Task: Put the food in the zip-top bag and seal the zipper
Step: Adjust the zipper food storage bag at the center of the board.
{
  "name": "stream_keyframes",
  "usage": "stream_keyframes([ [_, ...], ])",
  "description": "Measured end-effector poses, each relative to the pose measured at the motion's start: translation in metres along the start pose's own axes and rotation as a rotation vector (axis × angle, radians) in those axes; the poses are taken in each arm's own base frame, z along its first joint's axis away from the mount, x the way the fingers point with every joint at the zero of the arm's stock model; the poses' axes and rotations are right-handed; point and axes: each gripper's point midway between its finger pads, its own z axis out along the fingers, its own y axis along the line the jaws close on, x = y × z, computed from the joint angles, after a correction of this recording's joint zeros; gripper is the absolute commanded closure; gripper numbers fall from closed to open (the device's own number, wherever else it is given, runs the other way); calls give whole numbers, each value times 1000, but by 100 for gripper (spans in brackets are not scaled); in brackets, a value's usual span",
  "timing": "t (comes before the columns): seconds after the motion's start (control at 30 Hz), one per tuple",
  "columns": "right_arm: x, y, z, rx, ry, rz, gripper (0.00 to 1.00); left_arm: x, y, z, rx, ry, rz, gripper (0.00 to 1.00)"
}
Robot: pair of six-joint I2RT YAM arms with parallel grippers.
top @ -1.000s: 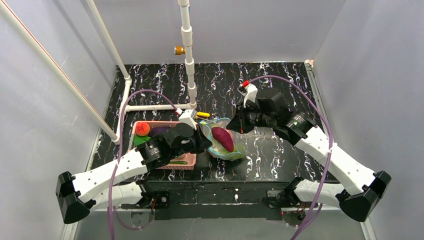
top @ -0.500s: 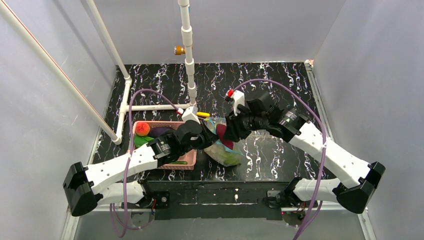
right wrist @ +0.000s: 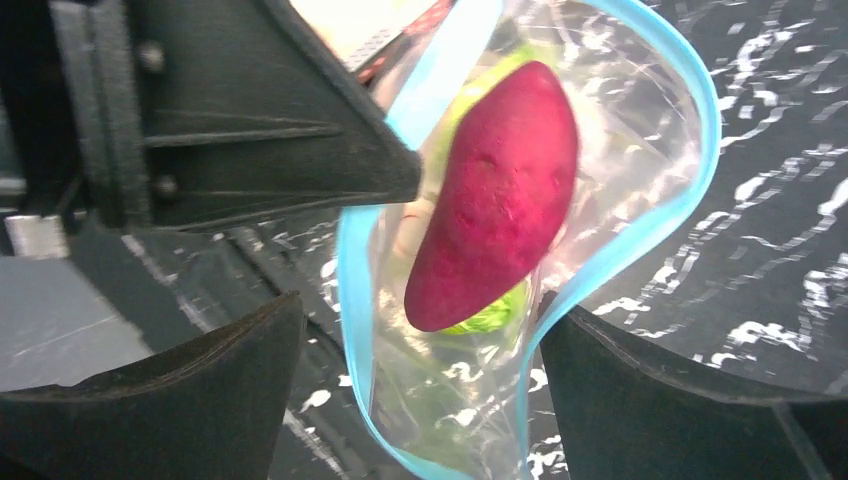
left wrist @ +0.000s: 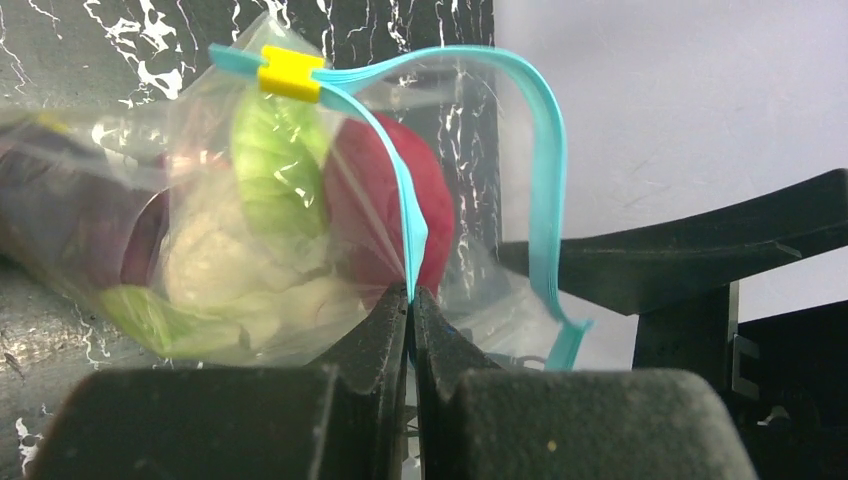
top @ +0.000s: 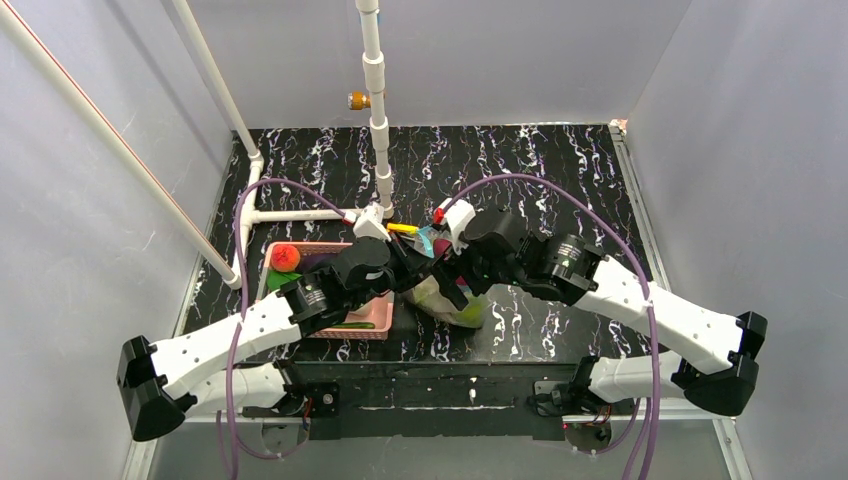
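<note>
Left wrist view shows the left gripper (left wrist: 410, 300) pinching the zipper (left wrist: 545, 150), likely the firmest hold on the limp, slippery zip-top bag (left wrist: 200, 250) lying food-laden (right wrist: 495, 190) on the bench (top: 560, 170), while the right gripper (right wrist: 418, 320) is spread around its mouth.

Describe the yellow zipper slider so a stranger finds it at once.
On the black marbled table, beside the pink basket, find the clear zip-top bag. Follow its teal zipper: the slider is the only yellow block clipped on that strip, near one end.
</note>
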Motion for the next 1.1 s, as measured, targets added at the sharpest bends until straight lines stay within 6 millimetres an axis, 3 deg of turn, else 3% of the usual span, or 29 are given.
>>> stream_keyframes([
  [0.13,0,-15,1,138,-17,-66,14,-2,-2,-3,5,-4,-17,100],
  [0.27,10,-20,9,167,-1,-123,26,0,-1,-2,2,3,-15,100],
  [0.4,14,-16,14,136,-6,-154,57,3,1,-1,-6,18,6,100],
  [0.53,16,-7,13,76,-58,-157,80,2,-1,-5,5,21,10,98],
  [0.63,13,-3,8,43,-113,-155,98,-1,-4,-14,34,17,33,57],
  [0.73,9,-1,7,36,-137,-158,99,-7,-6,-30,66,4,83,32],
  [0.83,13,-1,11,32,-144,-160,99,-18,-9,-55,116,-22,154,19],
  [1.0,18,-1,11,-12,-158,-174,99,-27,1,-90,120,-19,380,13],
  [1.1,16,-4,8,-43,-180,-169,99,-28,6,-97,142,-3,555,12],
])
